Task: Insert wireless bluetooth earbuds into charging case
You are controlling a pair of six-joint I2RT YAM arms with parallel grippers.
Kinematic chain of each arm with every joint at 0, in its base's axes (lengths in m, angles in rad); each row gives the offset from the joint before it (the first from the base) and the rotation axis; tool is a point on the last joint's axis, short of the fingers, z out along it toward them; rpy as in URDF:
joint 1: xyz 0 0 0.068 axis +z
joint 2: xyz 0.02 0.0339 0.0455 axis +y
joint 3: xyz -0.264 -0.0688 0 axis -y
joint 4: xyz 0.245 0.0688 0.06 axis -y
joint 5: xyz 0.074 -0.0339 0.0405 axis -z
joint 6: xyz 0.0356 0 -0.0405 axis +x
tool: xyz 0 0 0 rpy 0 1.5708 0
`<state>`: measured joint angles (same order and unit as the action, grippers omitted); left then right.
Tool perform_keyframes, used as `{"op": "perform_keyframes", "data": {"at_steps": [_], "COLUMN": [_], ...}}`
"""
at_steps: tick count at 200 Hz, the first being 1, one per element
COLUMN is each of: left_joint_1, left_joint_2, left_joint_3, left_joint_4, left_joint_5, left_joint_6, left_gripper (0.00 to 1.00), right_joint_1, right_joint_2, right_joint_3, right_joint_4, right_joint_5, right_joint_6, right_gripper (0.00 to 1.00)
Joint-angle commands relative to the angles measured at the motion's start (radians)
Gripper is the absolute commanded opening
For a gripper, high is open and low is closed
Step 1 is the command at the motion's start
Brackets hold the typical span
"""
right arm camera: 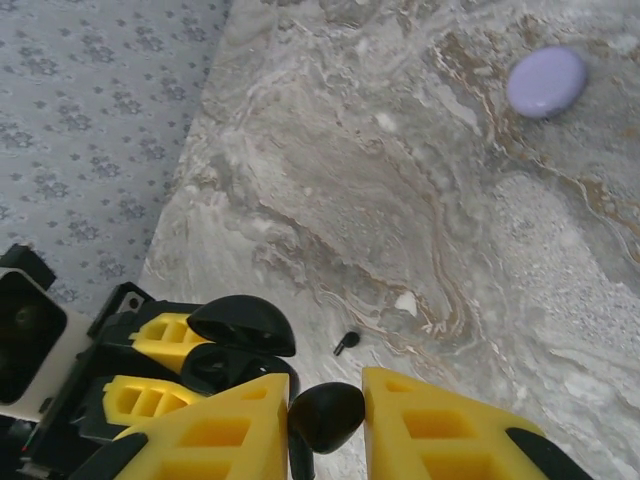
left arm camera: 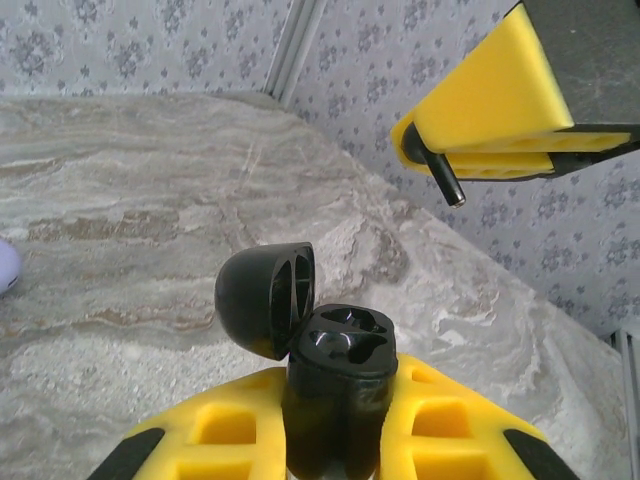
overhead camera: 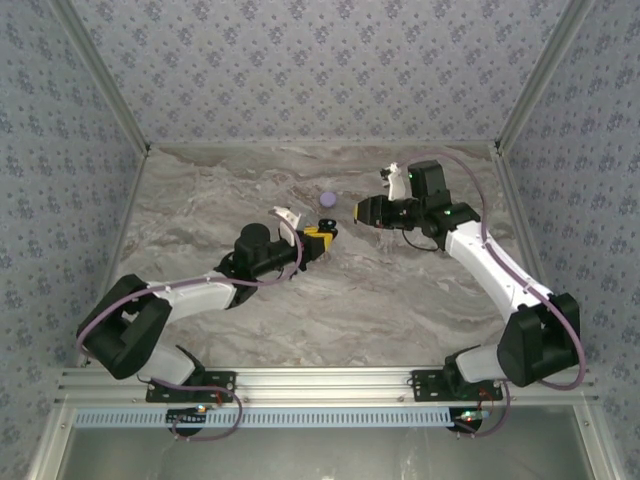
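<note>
Charging case point(left arm camera: 338, 350) (glossy, lid open) in left jaws — right jaws pinch earbud point(right arm camera: 325, 415).

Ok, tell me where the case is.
The case sits lid-open in the left gripper, mid-table in the top view, with the right gripper just to its right and the lilac disc just beyond.

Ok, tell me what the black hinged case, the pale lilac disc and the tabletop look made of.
Small black round charging case: hard plastic, apparently; glossy, with sharp highlights on its moulded wells. Pale lilac round disc: smooth and matte, maybe silicone or plastic; hard to tell. Grey veined tabletop: marble pattern of swirls and veins; real stone or printed laminate, cannot tell.
</note>
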<state>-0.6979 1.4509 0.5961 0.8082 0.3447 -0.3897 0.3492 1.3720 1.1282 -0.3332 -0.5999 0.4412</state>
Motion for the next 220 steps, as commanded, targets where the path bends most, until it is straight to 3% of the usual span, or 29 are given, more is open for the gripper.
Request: {"op": "perform_keyframes", "data": {"at_steps": [1,220], "left_joint_1": [-0.001,-0.031], "left_joint_2": [0.009,-0.005], "left_joint_3": [0.008,0.038], "left_joint_4": [0.113,0.163], "left_joint_5": [0.010,-0.014], "left_joint_6": [-0.047,-0.096], "left_gripper": [0.16,0.16], "right_joint_1": [0.014,0.135], "right_joint_2": [-0.024,-0.036], "right_joint_3": [0.048,0.110], "right_joint_4": [0.018,0.070], "right_joint_5": [-0.022,0.012], "right_joint_6": [0.002,-0.042], "right_gripper": [0.24,0.25]}}
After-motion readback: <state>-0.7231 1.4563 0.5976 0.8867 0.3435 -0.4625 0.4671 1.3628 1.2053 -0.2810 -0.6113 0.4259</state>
